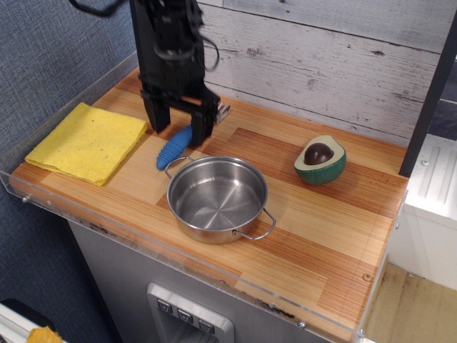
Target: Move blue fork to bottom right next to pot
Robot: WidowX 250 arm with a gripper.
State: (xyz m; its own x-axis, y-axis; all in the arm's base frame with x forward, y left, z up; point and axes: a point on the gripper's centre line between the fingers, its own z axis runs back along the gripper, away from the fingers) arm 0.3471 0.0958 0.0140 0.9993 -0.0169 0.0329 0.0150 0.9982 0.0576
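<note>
The blue fork (173, 148) lies on the wooden counter just behind the pot's left rim, handle toward the front left, tines toward the back wall. The pot (217, 198) is a shallow steel pan with two wire loop handles, standing in the middle front of the counter. My gripper (180, 131) is open and hangs over the fork's upper handle, one finger on each side of it. The right finger hides most of the fork's metal head. The fingers are not closed on the fork.
A folded yellow cloth (87, 142) lies at the left. A halved toy avocado (320, 159) sits at the right rear. A clear plastic rim (178, 259) runs along the counter's front edge. Bare wood (328, 243) lies to the right of the pot.
</note>
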